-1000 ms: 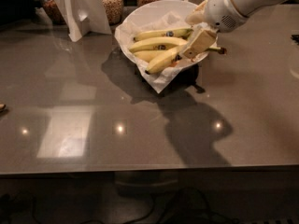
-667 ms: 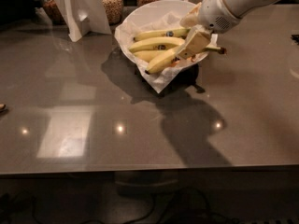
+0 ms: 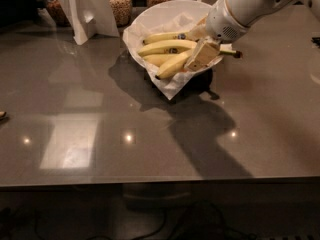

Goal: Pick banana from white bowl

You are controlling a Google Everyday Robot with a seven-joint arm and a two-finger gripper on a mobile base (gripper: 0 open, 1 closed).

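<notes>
The white bowl [image 3: 165, 10] lined with crinkled white paper stands at the back middle of the grey table and holds several yellow bananas. The banana [image 3: 165, 47], the longest and thickest, lies across the bowl with a blue sticker mid-length. Its stem runs right to a dark tip [image 3: 237, 54] beyond the bowl's rim. My gripper [image 3: 202, 54], on a white arm coming from the upper right, is down in the bowl's right side at the stem end of the banana and hides part of it. A shorter banana [image 3: 172, 65] lies just left of the gripper.
Glass jars of nuts [image 3: 120, 4] stand behind the bowl, with a white folded card stand [image 3: 85, 9] to their left. The table's front edge [image 3: 160, 180] runs across the bottom. A small dark object [image 3: 2, 115] lies at the left edge.
My gripper has shifted slightly left over the bowl's right side. The bananas and the bowl have not moved.
</notes>
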